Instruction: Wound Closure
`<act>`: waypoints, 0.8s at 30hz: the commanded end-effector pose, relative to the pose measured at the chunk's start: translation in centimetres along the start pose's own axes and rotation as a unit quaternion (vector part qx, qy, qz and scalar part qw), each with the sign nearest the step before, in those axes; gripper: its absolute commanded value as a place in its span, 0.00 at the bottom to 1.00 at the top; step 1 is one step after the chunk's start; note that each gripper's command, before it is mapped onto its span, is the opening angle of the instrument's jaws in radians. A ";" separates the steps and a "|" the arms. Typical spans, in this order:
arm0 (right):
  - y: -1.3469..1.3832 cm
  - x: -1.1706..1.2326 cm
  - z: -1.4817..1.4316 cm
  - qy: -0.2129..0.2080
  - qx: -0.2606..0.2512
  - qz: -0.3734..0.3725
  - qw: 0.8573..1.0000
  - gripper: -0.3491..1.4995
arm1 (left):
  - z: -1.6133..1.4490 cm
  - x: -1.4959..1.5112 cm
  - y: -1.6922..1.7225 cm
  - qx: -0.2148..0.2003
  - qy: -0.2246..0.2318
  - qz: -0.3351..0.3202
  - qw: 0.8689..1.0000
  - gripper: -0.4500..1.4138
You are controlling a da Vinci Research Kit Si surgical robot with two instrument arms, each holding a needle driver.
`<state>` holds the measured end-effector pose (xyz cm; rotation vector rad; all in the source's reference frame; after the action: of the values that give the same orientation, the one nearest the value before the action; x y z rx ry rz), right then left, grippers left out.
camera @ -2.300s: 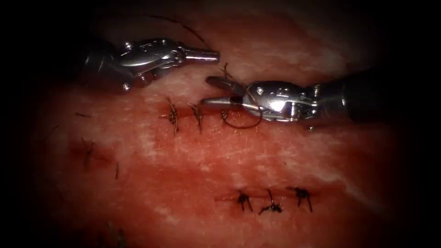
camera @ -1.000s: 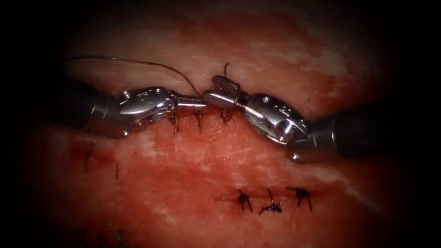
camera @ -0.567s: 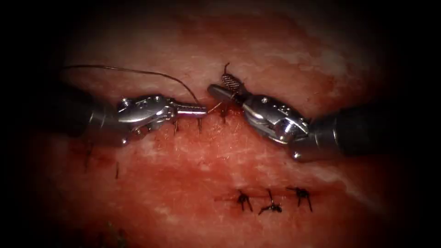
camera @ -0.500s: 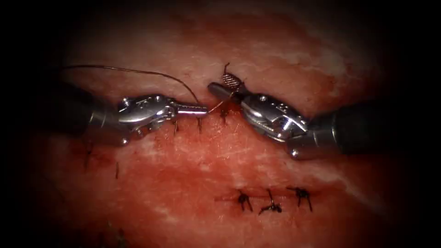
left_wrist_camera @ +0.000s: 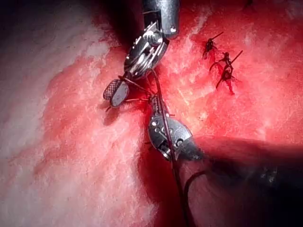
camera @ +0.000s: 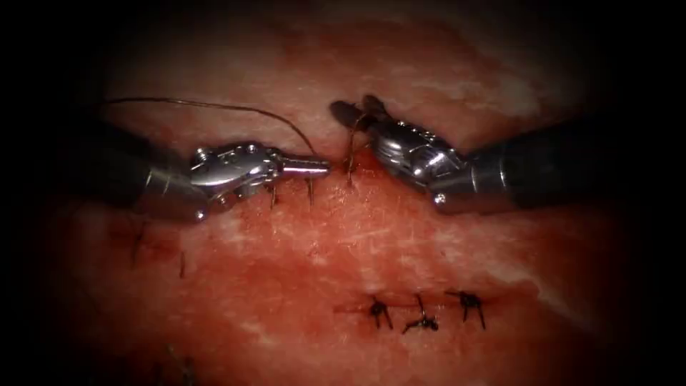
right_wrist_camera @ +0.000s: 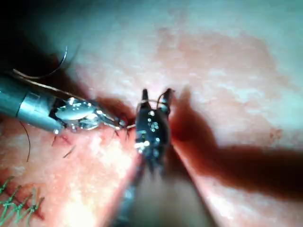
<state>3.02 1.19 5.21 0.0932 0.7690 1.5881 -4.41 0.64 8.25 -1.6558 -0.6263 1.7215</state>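
The upper cut in the tissue (camera: 371, 236) carries three dark stitches; the newest stitch (camera: 350, 163) is the right-hand one. My left tool (camera: 321, 166) lies along the cut just left of that stitch, jaws shut on the thread (camera: 236, 109), which arcs up and away to the left. My right tool (camera: 354, 109) comes in from the right, its jaws open around the short thread end (camera: 351, 125) standing up from the newest stitch. The right wrist view shows those open jaws (right_wrist_camera: 155, 93), with a thin curved arc (right_wrist_camera: 57, 66) beyond the left tool that may be needle or thread.
A second, lower cut holds three finished knotted stitches (camera: 421, 314). Cut thread ends (camera: 136, 239) lie on the tissue at the left. Red fluid wets the tissue around both cuts. The left wrist view shows thread (left_wrist_camera: 165, 127) running over my left tool.
The left tool dropped from above the cut to lie along it, drawing thread out to the left. The loop by the right tool is gone. The right tool swung upward, jaws open.
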 end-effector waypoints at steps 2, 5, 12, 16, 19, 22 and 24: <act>-0.06 -0.13 0.10 -0.012 0.007 0.012 1.000 0.57 | 0.04 -0.08 0.02 -0.001 -0.001 -0.001 1.000 0.00; -0.12 -0.20 0.19 -0.037 0.028 0.035 0.998 0.56 | 0.04 -0.08 0.02 0.000 -0.001 -0.001 1.000 0.00; -0.23 -0.25 0.30 -0.066 0.042 0.085 0.993 0.48 | 0.04 -0.09 0.05 -0.002 -0.001 -0.001 1.000 0.00; -0.16 -0.26 0.33 -0.070 0.041 0.085 0.993 0.45 | 0.04 -0.09 0.05 -0.003 -0.001 -0.001 1.000 0.00; -0.14 -0.26 0.33 -0.072 0.040 0.096 0.992 0.44 | 0.04 -0.10 0.05 -0.003 -0.001 -0.001 1.000 0.00; -0.14 -0.27 0.33 -0.076 0.038 0.104 0.991 0.43 | 0.04 -0.10 0.06 -0.003 -0.001 -0.001 1.000 0.00; -0.12 -0.29 0.33 -0.080 0.035 0.105 0.991 0.43 | 0.04 -0.10 0.06 -0.003 -0.001 -0.001 1.000 0.00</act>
<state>3.29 1.12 5.47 0.3595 0.6987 1.7323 -4.41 0.60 8.22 -1.6580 -0.6328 1.7225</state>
